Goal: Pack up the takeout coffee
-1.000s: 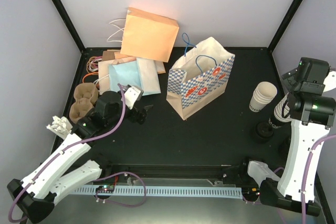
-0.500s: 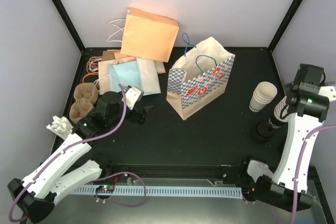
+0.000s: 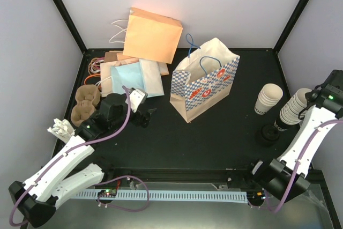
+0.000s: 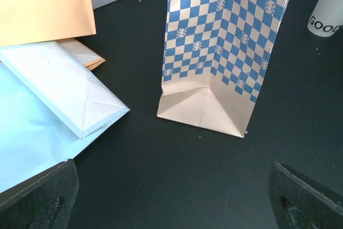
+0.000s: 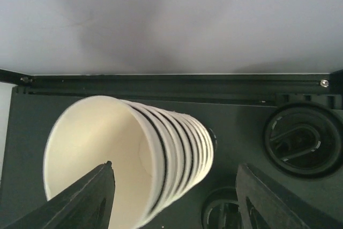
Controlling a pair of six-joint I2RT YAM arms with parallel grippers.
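Two sets of jaws standing apart, left gripper hanging wide open facing the checked bag, right gripper partly open, straddling the rim of the takeout coffee atop the tilted cup stack, gripping nothing.

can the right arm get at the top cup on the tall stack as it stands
Probably yes. The right gripper is at the stack, jaws apart, one finger over the open mouth of the top cup and the other outside the wall; nothing else sits between them.
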